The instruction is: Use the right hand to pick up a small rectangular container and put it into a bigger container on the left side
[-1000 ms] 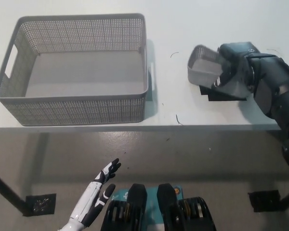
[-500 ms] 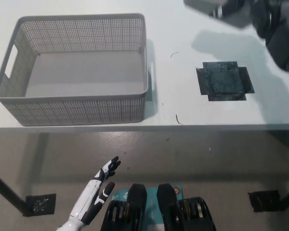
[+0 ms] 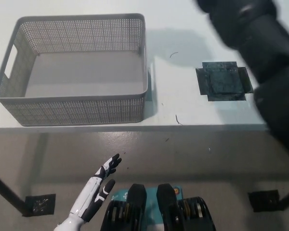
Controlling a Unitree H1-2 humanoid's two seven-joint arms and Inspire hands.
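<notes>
Big grey mesh basket [image 3: 77, 103] upright, empty, on table's left; small container unseen.

Bright, even light from above washes the white table [image 3: 183, 110] pale, with mild glare. The black right arm [image 3: 260, 53] is smeared with motion blur, casting a soft shadow beside the sharp mesh basket [image 3: 77, 103]. Floor below sits dimmer.

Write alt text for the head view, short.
A black right arm reaches up across a white table, its robot hand out of frame. An empty grey mesh basket sits at left, a dark patch at right. The white left robot hand rests open below the table edge.
</notes>
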